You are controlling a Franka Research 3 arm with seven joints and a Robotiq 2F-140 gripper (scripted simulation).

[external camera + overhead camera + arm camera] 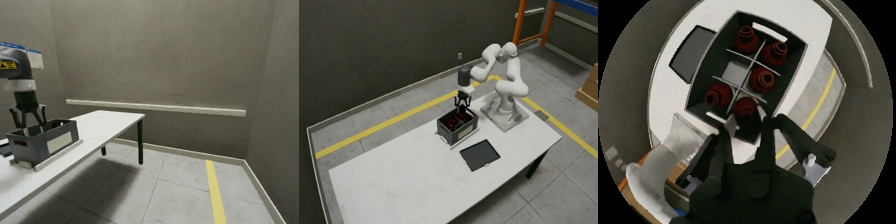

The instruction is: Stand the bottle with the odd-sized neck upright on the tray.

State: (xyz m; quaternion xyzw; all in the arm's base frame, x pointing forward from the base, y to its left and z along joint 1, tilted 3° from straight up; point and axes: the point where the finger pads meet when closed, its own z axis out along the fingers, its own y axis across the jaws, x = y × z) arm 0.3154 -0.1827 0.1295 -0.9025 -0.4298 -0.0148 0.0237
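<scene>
The dark grey crate stands level on the table. It holds five dark red bottles; one compartment in the wrist view has none. Two bottles are at the far end, one is in the middle, one is at the near left. My gripper points down into the crate, partly open, its fingertips on either side of the near-end bottle. Contact is not visible. Neck differences are too small to tell. The dark tray lies flat, without a bottle.
Light strips lie along the crate's base. Small light blocks touch the tray's edge. The arm's base stands on the table near the crate. Crate walls and thin dividers surround the bottles.
</scene>
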